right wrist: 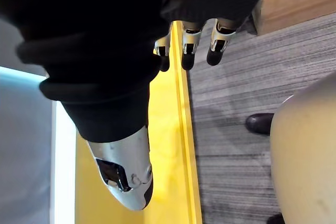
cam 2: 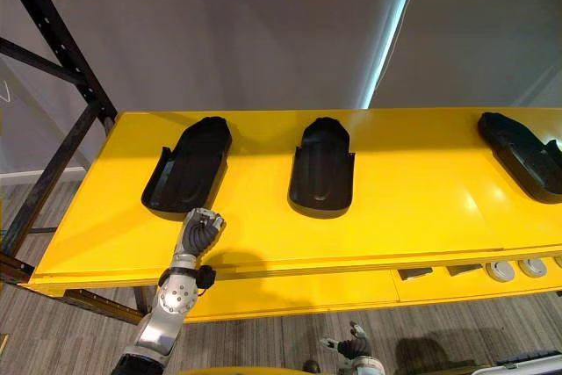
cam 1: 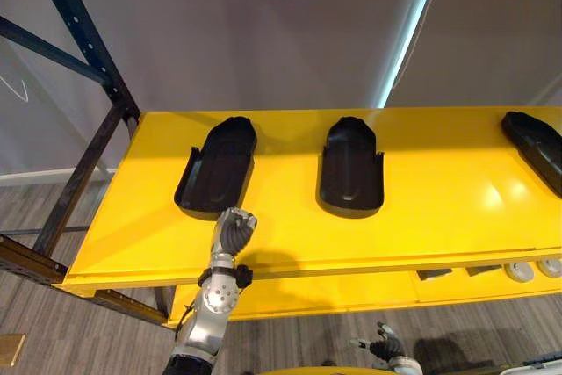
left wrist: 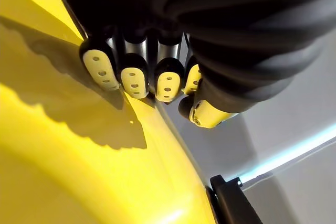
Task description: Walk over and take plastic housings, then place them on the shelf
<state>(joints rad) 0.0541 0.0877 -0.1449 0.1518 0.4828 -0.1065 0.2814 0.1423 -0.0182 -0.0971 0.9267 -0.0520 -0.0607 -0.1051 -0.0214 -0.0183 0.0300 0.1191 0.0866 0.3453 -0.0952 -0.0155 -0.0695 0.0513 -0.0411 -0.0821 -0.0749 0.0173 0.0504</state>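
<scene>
Counted three plastic housings (cam 1: 217, 169) (cam 1: 351, 167) (cam 1: 536, 147) on one yellow shelf (cam 1: 439, 208). Found left robot hand (cam 1: 235, 230) clenched, empty, lower left; right robot hand (cam 1: 385, 346) released, bottom edge.

My head's two eyes look steeply down at the yellow shelf (cam 1: 439, 208) from above, sharing nearly all of it. Wrist cameras sit tight behind my left robot hand (left wrist: 131, 74) and right robot hand (right wrist: 189, 45).
</scene>
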